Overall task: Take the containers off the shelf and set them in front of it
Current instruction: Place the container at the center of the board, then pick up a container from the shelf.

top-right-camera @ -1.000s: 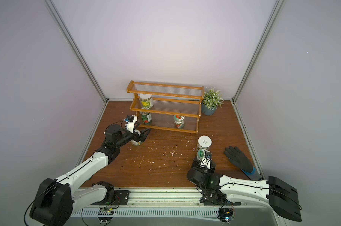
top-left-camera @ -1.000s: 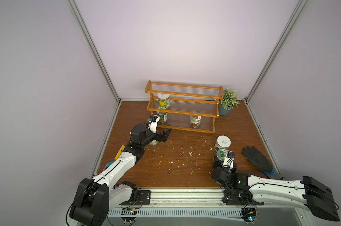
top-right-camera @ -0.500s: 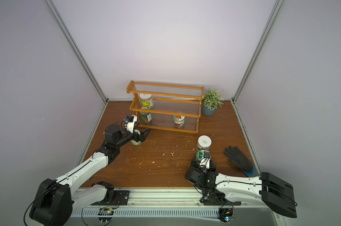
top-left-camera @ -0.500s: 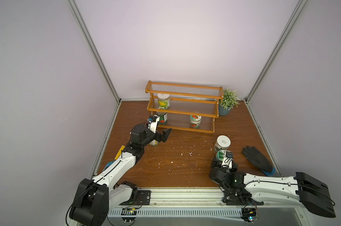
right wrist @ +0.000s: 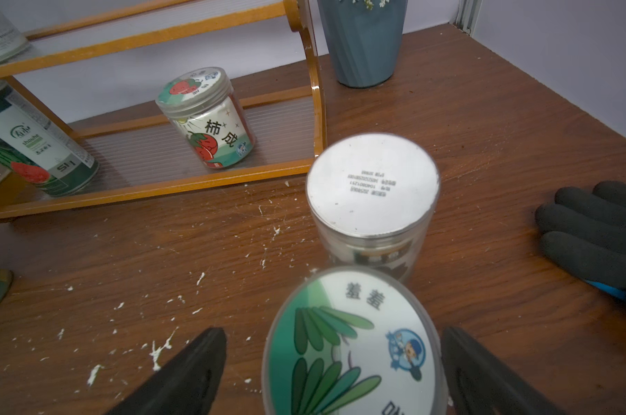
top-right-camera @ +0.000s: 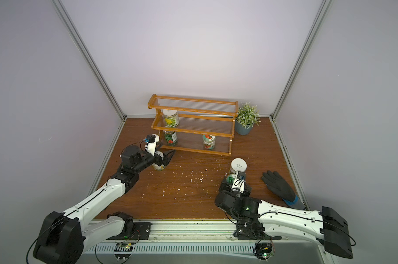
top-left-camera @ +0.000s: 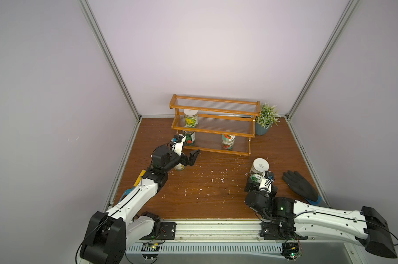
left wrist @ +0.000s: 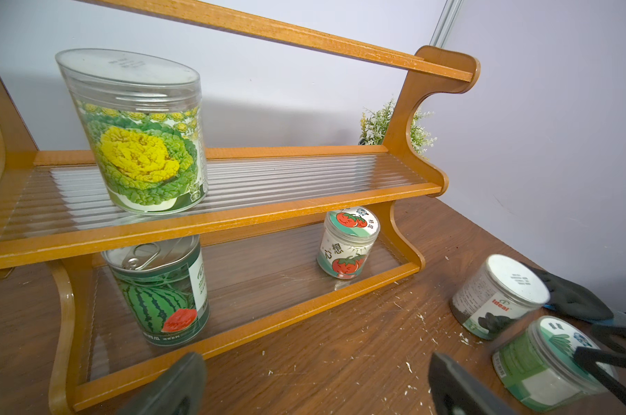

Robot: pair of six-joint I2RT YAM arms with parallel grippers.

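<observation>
The shelf (top-left-camera: pixel 212 128) stands at the back. Its middle tier carries a cabbage-label jar (left wrist: pixel 138 143). On the bottom tier are a watermelon can (left wrist: pixel 160 287) and a tomato jar (left wrist: pixel 347 244). On the table in front stand a white-lidded jar (right wrist: pixel 372 187) and, just nearer, a green-leaf-lidded jar (right wrist: pixel 351 345). My right gripper (right wrist: pixel 334 363) is open, with a jaw on each side of that jar and a gap only at the left one. My left gripper (top-left-camera: pixel 191 157) hangs open and holds nothing, before the shelf's left end. A further jar (top-right-camera: pixel 159 166) stands under it.
A potted plant (top-left-camera: pixel 265 121) stands right of the shelf. A black glove (top-left-camera: pixel 300 187) lies at the right, close to the right arm. A yellow and blue tool (top-left-camera: pixel 137 182) lies by the left wall. White crumbs dot the wooden table (top-left-camera: pixel 216 196).
My right gripper has opened and let go of the green-leaf-lidded jar, which now stands on the table. The right arm rose a little. The left arm has not moved.
</observation>
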